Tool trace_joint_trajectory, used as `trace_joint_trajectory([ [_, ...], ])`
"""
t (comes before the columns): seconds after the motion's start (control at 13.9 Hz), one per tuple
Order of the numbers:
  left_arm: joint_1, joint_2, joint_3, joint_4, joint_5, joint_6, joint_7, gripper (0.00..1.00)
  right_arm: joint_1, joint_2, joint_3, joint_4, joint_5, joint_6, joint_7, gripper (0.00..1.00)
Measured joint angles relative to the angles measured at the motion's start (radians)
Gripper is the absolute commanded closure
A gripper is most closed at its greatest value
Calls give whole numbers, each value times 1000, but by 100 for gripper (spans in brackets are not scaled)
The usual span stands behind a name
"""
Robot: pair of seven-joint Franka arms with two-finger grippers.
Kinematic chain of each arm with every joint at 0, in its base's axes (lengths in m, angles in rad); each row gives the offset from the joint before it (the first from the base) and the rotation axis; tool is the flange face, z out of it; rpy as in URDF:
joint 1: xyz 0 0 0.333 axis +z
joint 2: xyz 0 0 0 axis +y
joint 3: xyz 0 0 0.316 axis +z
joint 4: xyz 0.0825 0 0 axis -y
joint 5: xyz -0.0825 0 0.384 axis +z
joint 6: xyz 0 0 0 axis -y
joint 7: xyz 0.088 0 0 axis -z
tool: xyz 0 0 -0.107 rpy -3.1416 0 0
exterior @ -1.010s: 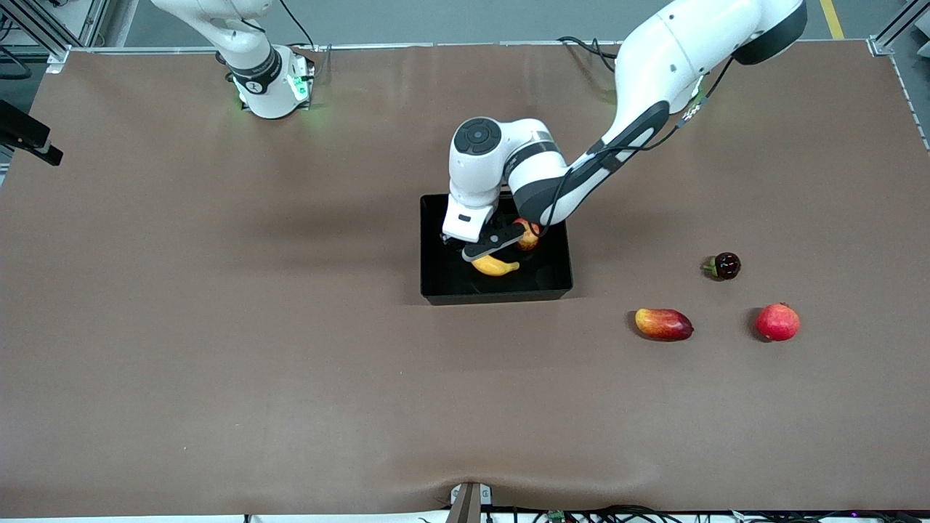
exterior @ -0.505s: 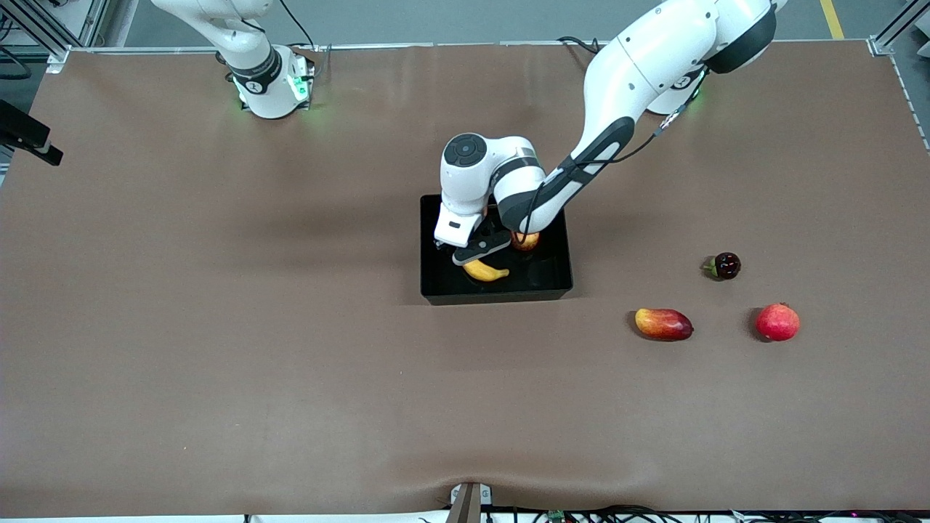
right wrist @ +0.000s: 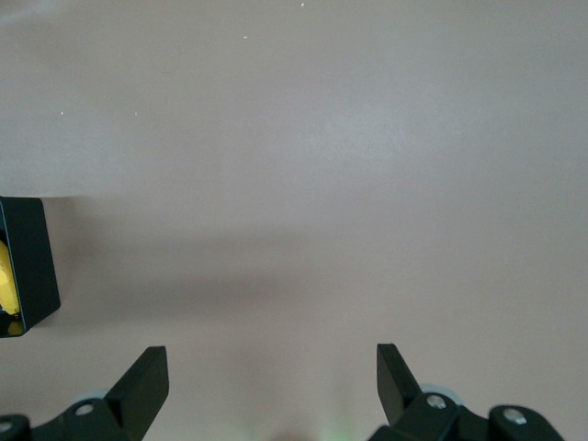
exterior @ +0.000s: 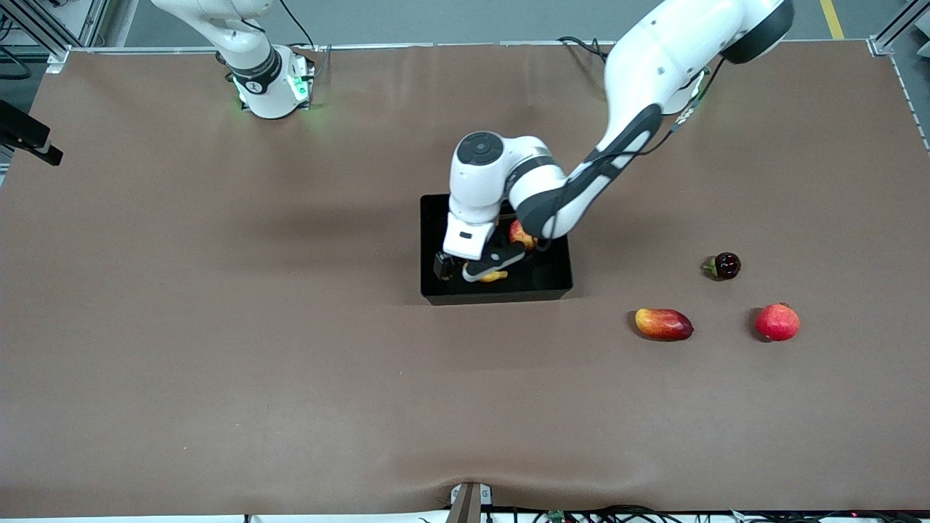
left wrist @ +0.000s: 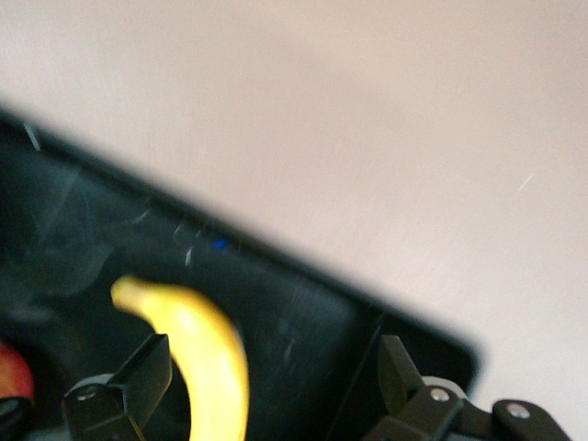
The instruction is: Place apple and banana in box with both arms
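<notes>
The black box (exterior: 552,287) stands mid-table. The yellow banana (exterior: 495,276) lies in it, mostly covered by my left gripper (exterior: 471,269). The apple (exterior: 519,234) lies in the box too, half hidden by the left wrist. In the left wrist view the left gripper (left wrist: 271,367) is open. There the banana (left wrist: 207,354) lies on the box floor between the fingers, close to one finger (left wrist: 138,377). An edge of the apple (left wrist: 11,377) shows beside it. My right gripper (right wrist: 271,377) is open and empty over bare table. A corner of the box (right wrist: 28,266) shows at that view's edge.
A red-yellow mango (exterior: 662,324), a uniformly red round fruit with a crown tip (exterior: 777,322) and a small dark fruit (exterior: 724,266) lie on the brown table toward the left arm's end. The right arm's base (exterior: 269,87) stands at the table's back edge.
The left hand swung toward the right arm's end of the box, then back. It now covers most of the banana, which shifted slightly. The apple and the outside fruits have not moved.
</notes>
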State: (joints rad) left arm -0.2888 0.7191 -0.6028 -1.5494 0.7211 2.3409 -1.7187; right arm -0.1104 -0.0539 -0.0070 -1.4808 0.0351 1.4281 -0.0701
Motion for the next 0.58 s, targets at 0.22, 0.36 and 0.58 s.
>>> trace_joint_trajectory([
  [0.22,165,-131,-65,5,-117,-89,193,0,0,0,0,0,0,0,0,0],
  [0.36,334,-211,-134,6,-223,-186,419,0,0,0,0,0,0,0,0,0],
  [0.58,618,-297,-240,4,-316,-322,774,0,-1,0,0,0,0,0,0,0],
])
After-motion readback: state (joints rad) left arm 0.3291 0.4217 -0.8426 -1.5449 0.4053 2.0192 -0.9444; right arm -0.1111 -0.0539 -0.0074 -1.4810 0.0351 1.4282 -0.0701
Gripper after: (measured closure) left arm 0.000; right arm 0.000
